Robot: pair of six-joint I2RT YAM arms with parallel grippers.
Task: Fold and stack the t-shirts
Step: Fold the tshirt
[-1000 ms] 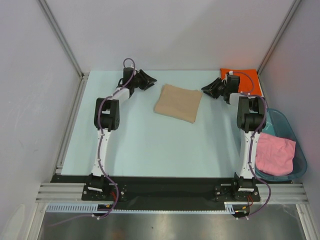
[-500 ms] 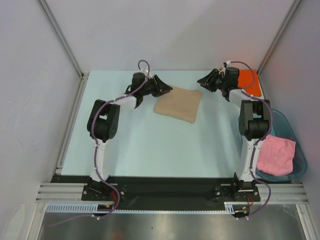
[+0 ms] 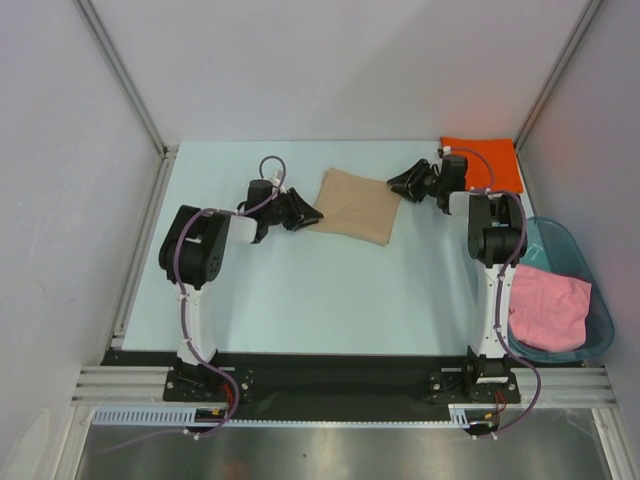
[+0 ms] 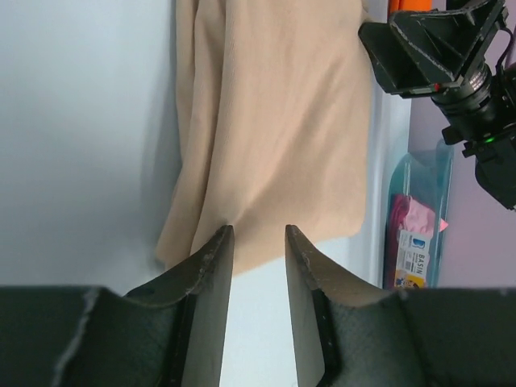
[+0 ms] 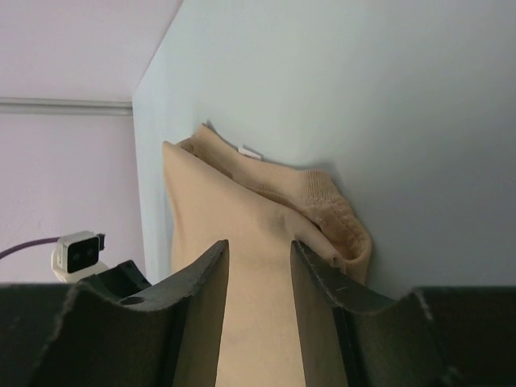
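Note:
A folded tan t-shirt [image 3: 355,205] lies flat mid-table; it also shows in the left wrist view [image 4: 274,121] and the right wrist view [image 5: 242,210]. My left gripper [image 3: 305,213] is open and low at its left edge, tips [image 4: 256,234] just reaching the cloth's corner. My right gripper [image 3: 395,183] is open at the shirt's far right corner, jaws [image 5: 258,246] over the collar end. A folded orange t-shirt [image 3: 485,160] lies at the far right. A pink t-shirt [image 3: 548,305] lies crumpled in the tub.
A translucent teal tub [image 3: 590,270] stands at the right edge beside the right arm, and shows in the left wrist view [image 4: 419,201]. Grey walls and rails enclose the table at the left, back and right.
The left gripper moved toward the front along the tan shirt's left edge. The right gripper moved from in front of the orange shirt left to the tan shirt's right corner.

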